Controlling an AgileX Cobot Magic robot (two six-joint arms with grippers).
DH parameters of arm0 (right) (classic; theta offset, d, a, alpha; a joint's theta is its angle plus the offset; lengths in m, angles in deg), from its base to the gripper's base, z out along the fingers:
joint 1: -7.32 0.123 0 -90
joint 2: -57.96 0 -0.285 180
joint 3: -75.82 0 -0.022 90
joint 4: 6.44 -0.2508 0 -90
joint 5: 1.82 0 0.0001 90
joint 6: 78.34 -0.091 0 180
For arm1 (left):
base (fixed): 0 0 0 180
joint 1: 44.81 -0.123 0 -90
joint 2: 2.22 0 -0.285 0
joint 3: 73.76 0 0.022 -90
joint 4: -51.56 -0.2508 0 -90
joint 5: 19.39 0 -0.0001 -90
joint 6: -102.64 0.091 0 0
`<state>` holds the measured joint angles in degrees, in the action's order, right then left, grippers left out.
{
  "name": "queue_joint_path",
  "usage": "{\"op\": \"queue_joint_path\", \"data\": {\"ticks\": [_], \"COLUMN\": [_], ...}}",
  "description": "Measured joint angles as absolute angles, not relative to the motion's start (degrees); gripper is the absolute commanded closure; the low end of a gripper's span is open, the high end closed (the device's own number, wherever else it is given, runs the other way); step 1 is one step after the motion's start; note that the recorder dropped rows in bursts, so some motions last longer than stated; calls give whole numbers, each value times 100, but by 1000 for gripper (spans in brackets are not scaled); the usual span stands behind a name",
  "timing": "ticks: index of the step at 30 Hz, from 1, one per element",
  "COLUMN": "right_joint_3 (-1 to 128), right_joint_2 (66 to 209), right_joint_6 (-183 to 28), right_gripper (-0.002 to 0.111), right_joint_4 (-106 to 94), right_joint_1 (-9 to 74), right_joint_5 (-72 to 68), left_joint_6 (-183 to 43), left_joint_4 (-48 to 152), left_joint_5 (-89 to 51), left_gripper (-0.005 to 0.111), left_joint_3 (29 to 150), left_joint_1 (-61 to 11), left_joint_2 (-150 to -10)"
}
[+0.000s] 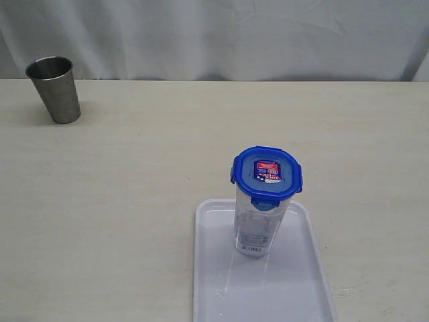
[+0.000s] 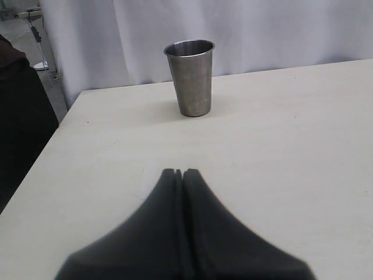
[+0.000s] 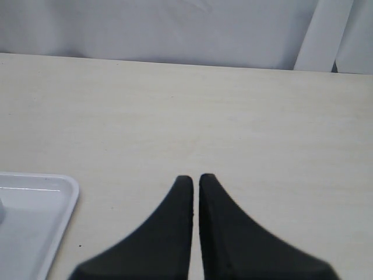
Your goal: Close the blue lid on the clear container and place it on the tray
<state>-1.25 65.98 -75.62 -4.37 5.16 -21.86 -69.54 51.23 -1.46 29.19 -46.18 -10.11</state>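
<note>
We show the clear container (image 1: 258, 231) standing upright on the tray (image 1: 305, 282), toward the tray's far end as the exterior view has it, its barcode label low on the wall that faces the camera. The blue lid (image 1: 267, 172) sits on the container's rim, sticker upward; the flap on the near side hangs down over the rim, and we cannot tell whether the other flaps are snapped. The tray lies flat on the bench (image 1: 134, 201). The right gripper (image 3: 196, 178) is above bare bench near one rounded corner of the tray, with its jaws clenched on nothing and only a thin slit between them. The left gripper (image 2: 180, 172) has its jaws pressed together, likewise empty, and points at a grey steel cup (image 2: 190, 79). That cup stands upright, well apart from the tray, off beyond its far left corner near the bench's back edge, in front of a white curtain (image 1: 214, 33).
</note>
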Motion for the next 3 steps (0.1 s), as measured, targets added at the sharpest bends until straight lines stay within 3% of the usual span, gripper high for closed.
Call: {"op": "queue_joint_path", "data": {"ticks": [3], "right_joint_3": [-125], "right_joint_2": [6598], "right_joint_6": [-7562], "right_gripper": [104], "right_joint_4": [-437], "right_joint_1": [516], "right_joint_5": [-2186], "left_joint_6": [-6954], "left_joint_4": [5123], "left_joint_5": [-146], "left_gripper": [107], "left_joint_3": [2919], "left_joint_1": [-4618], "left_joint_2": [-1011]}}
